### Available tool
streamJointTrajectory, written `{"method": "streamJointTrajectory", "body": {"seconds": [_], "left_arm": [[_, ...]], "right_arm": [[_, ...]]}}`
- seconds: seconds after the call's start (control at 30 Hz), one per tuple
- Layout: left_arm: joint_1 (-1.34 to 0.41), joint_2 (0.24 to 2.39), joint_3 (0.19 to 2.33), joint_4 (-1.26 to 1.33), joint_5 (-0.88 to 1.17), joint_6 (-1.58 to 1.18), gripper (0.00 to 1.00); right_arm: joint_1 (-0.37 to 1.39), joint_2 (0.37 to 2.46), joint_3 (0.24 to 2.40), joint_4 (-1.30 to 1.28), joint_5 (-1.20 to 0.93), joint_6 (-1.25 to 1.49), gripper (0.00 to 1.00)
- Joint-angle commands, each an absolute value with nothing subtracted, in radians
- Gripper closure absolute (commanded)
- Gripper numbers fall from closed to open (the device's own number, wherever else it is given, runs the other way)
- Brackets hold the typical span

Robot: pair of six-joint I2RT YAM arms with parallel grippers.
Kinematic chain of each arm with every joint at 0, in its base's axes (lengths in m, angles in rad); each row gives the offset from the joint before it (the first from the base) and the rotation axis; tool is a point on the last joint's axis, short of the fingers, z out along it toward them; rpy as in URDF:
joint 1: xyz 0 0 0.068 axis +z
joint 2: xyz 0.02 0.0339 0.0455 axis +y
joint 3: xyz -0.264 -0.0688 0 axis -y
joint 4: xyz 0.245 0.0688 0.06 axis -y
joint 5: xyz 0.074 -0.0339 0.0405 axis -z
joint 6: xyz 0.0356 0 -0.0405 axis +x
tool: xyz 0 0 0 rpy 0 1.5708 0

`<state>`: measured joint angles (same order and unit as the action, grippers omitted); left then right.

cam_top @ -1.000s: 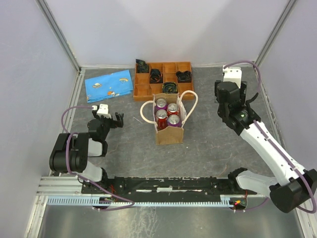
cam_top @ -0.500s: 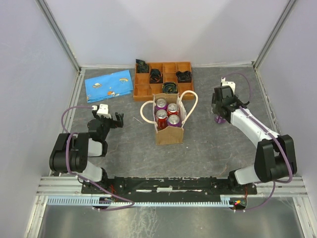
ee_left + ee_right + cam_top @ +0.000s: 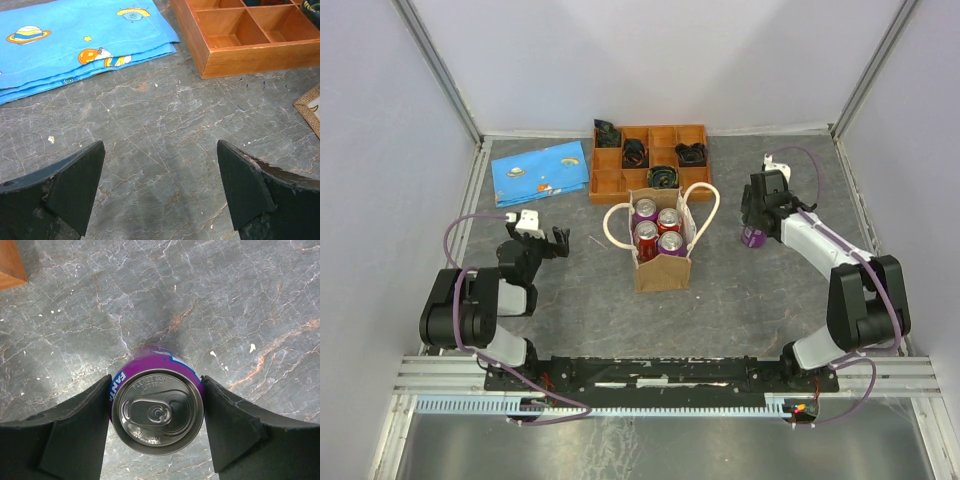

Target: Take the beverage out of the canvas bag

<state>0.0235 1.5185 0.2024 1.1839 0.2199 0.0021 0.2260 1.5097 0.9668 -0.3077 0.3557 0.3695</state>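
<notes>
The purple Fanta can [image 3: 752, 236] stands on the counter [image 3: 740, 300] to the right of the canvas bag [image 3: 662, 272], well apart from it. It is clasped on both sides by the jaws of the right arm [image 3: 815, 238]. That arm is folded low, with its elbow raised at the near right and its forearm stretched far and left toward the can. The bag is set upright at the middle of the counter with its rope handles splayed left and right. Four cans [image 3: 657, 226], red and purple, are seen inside it. The left arm [image 3: 480, 305] is tucked at the near left, its jaws held wide above bare counter.

The can's silver top, its pull tab and the jaws pressed to its sides are shown only in the right wrist view. The wall of the orange compartment tray [image 3: 250, 60] and the folded blue planet-print cloth [image 3: 75, 40] are shown close up only in the left wrist view.

A second ago the right arm was reared high over the far right. It has since been lowered and drawn a little toward the bag. The left arm, the bag and its four cans are unmoved.
</notes>
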Motion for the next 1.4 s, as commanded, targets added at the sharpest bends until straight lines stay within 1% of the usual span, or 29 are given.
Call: {"method": "streamJointTrajectory", "body": {"seconds": [0.0,0.03,0.1,0.13,0.33,0.37,0.5,0.6,0.77,0.87,0.93,0.97,1.07,1.1,1.13,1.23,1.37], "left_arm": [[0.029,1.515,0.199,1.241,0.233,0.052,0.01],[0.029,1.514,0.199,1.24,0.233,0.051,0.01],[0.029,1.515,0.199,1.24,0.233,0.051,0.01],[0.028,1.515,0.199,1.24,0.232,0.051,0.01],[0.029,1.515,0.199,1.24,0.233,0.05,0.01],[0.028,1.515,0.199,1.24,0.233,0.051,0.01],[0.028,1.515,0.199,1.241,0.232,0.051,0.01],[0.029,1.515,0.199,1.241,0.233,0.051,0.01],[0.029,1.514,0.199,1.24,0.233,0.051,0.01],[0.029,1.515,0.199,1.24,0.233,0.051,0.01],[0.029,1.515,0.199,1.24,0.233,0.051,0.01],[0.029,1.515,0.199,1.24,0.233,0.051,0.01],[0.029,1.514,0.199,1.241,0.233,0.051,0.01],[0.029,1.515,0.199,1.241,0.233,0.05,0.01],[0.029,1.514,0.199,1.241,0.233,0.051,0.01],[0.029,1.515,0.199,1.241,0.232,0.05,0.01],[0.029,1.515,0.199,1.241,0.233,0.051,0.01]], "right_arm": [[0.221,1.55,1.045,-0.32,0.356,0.407,0.76],[0.221,1.559,1.052,-0.329,0.354,0.411,0.65],[0.221,1.571,1.056,-0.334,0.349,0.414,0.41],[0.221,1.573,1.057,-0.333,0.351,0.416,0.31],[0.221,1.563,1.078,-0.348,0.387,0.408,0.03],[0.221,1.557,1.084,-0.352,0.393,0.403,0.01],[0.221,1.507,1.095,-0.362,0.418,0.395,0.01],[0.225,1.416,1.095,-0.366,0.441,0.392,0.01],[0.263,1.229,1.115,-0.394,0.456,0.355,0.07],[0.335,1.114,1.127,-0.394,0.45,0.33,0.1],[0.394,1.068,1.136,-0.393,0.436,0.305,0.16],[0.429,1.055,1.144,-0.392,0.429,0.288,0.21],[0.529,1.042,1.173,-0.392,0.384,0.243,0.44],[0.554,1.05,1.185,-0.396,0.359,0.231,0.5],[0.575,1.062,1.197,-0.4,0.332,0.223,0.54],[0.633,1.138,1.24,-0.426,0.253,0.196,0.57],[0.735,1.277,1.298,-0.474,0.26,0.149,0.55]]}}
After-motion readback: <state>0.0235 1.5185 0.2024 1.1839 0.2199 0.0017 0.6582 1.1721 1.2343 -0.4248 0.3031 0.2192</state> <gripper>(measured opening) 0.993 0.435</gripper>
